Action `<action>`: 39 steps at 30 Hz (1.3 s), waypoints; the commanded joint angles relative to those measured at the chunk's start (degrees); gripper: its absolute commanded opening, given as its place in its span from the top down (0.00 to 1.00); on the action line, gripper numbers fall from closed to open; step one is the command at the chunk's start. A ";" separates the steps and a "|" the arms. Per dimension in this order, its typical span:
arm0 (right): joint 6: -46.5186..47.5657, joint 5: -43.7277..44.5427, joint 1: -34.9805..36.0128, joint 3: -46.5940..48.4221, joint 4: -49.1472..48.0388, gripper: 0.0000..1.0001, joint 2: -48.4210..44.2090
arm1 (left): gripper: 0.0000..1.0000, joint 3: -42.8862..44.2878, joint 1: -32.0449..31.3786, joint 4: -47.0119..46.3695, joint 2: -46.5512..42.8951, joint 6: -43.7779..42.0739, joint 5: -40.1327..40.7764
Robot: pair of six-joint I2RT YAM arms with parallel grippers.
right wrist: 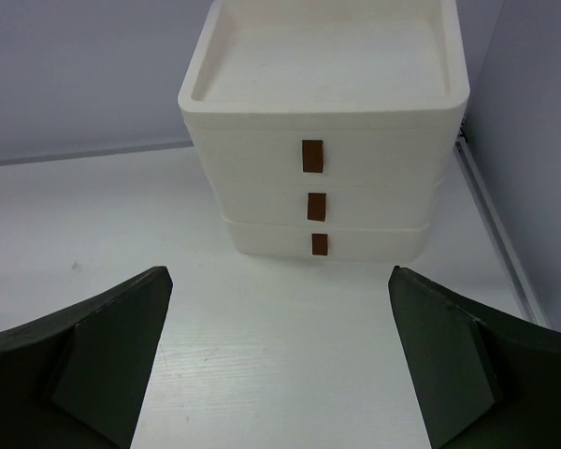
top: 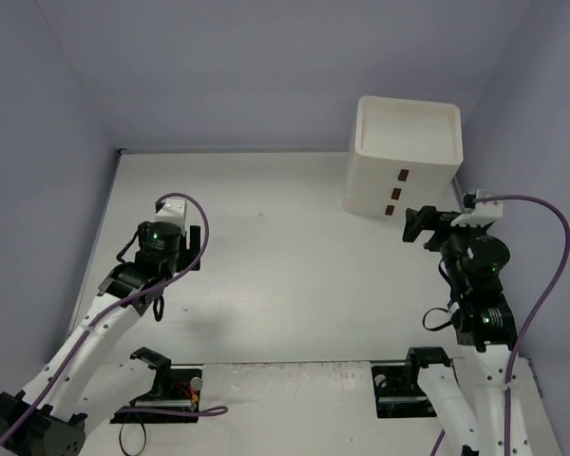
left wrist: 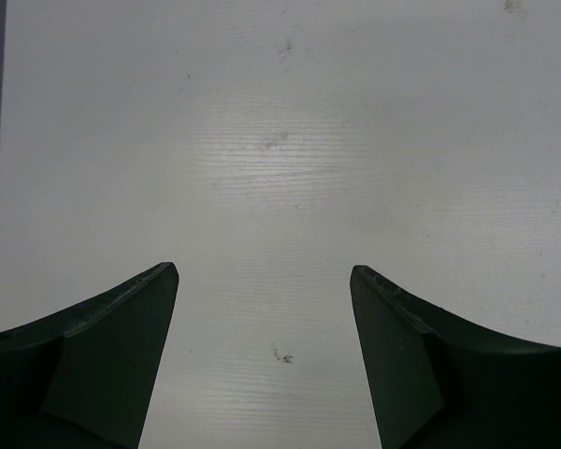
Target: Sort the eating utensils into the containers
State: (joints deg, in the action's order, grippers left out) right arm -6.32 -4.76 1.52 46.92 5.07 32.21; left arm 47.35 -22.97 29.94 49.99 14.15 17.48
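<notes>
Facing cabinet (right wrist: 393, 112) front, right gripper (right wrist: 280, 273) standing wide, empty — brown handles (right wrist: 317, 205) lying dead ahead, drawers (right wrist: 252, 201) shut; left gripper (left wrist: 264, 271) hanging released, well apart from cabinet; no utensils showing.

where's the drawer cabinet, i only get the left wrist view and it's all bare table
observer: The cream three-drawer cabinet stands at the far right of the table, just ahead of the right gripper.
operator: any drawer pulled out
observer: No, all three drawers sit flush, with their brown handles in one column.
operator: right gripper holding anything
observer: No, its jaws are wide open and empty, facing the cabinet front.
</notes>
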 commanded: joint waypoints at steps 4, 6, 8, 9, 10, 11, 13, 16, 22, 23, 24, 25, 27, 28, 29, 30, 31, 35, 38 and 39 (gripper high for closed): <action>-4.27 1.15 -0.20 -1.26 6.94 0.00 -9.30 | 0.29 2.13 -1.28 -0.69 -0.68 0.87 1.15; -6.35 0.75 -0.20 -1.98 7.13 0.00 -11.21 | 0.29 2.04 -1.29 -0.50 -0.92 0.88 1.06; -8.63 2.46 -0.20 -2.27 7.65 0.00 -12.01 | 0.29 1.81 -1.29 -0.64 -1.18 0.79 1.06; -9.16 2.54 -0.20 -2.27 7.89 0.00 -12.36 | 0.29 1.74 -1.29 -0.71 -1.31 0.72 1.16; -9.06 2.39 -0.20 -2.27 8.12 0.00 -12.53 | 0.29 1.69 -1.29 -0.76 -1.48 0.61 1.33; -9.08 2.39 -0.20 -2.18 8.30 0.00 -12.61 | 0.28 1.59 -1.29 -0.77 -1.66 0.52 1.51; -9.46 2.73 -0.20 -1.68 8.96 0.00 -12.40 | 0.28 1.22 -1.29 -1.19 -2.12 0.23 1.85; -9.91 5.59 -0.20 -0.77 10.73 0.00 -12.49 | 0.29 0.96 -1.29 -1.39 -2.49 -0.14 2.38; -11.82 10.31 -0.20 -0.57 12.99 0.00 -13.83 | 0.28 0.21 -1.23 -0.80 -4.37 -0.18 4.01; -11.87 10.07 -0.20 -0.52 13.18 0.00 -13.69 | 0.28 -0.03 -1.28 -0.84 -4.98 -0.18 4.20; -12.01 10.43 0.06 -0.62 13.24 0.00 -13.80 | 0.28 -0.07 -1.29 -0.75 -5.27 -0.14 4.46; -12.16 10.89 0.37 -0.73 13.28 0.00 -13.96 | 0.28 -0.07 -1.29 -0.64 -5.51 -0.11 4.73; -12.86 12.83 1.52 -1.03 13.47 0.00 -14.83 | 0.28 -0.10 -1.29 -0.11 -6.37 -0.13 5.24; -13.14 13.47 1.92 -1.29 13.50 0.00 -15.17 | 0.28 -0.19 -1.29 0.26 -6.82 -0.37 5.67; -13.41 14.00 2.30 -1.61 13.56 0.00 -15.51 | 0.28 -0.29 -1.29 0.44 -7.38 -0.77 6.09; -13.54 14.09 2.47 -1.74 13.56 0.00 -15.51 | 0.28 -0.46 -1.29 0.64 -7.81 -0.99 6.68; -13.57 14.24 2.67 -1.75 13.58 0.00 -15.51 | 0.28 -0.63 -1.29 0.61 -8.35 -1.03 6.84; -14.03 15.65 4.17 -1.83 13.74 0.00 -15.79 | 0.28 -2.26 -1.29 -0.75 -10.70 0.11 7.97; -14.25 16.01 4.72 -1.83 13.82 0.00 -15.81 | 0.28 -2.54 -1.29 -1.94 -10.74 0.37 7.97; -14.25 16.01 4.86 -1.83 13.82 0.00 -15.85 | 0.28 -2.53 -1.29 -2.06 -10.57 0.21 8.08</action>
State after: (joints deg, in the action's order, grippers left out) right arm -19.68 8.88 5.50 44.49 21.92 15.89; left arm 44.29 -24.05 31.09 38.97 13.94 23.78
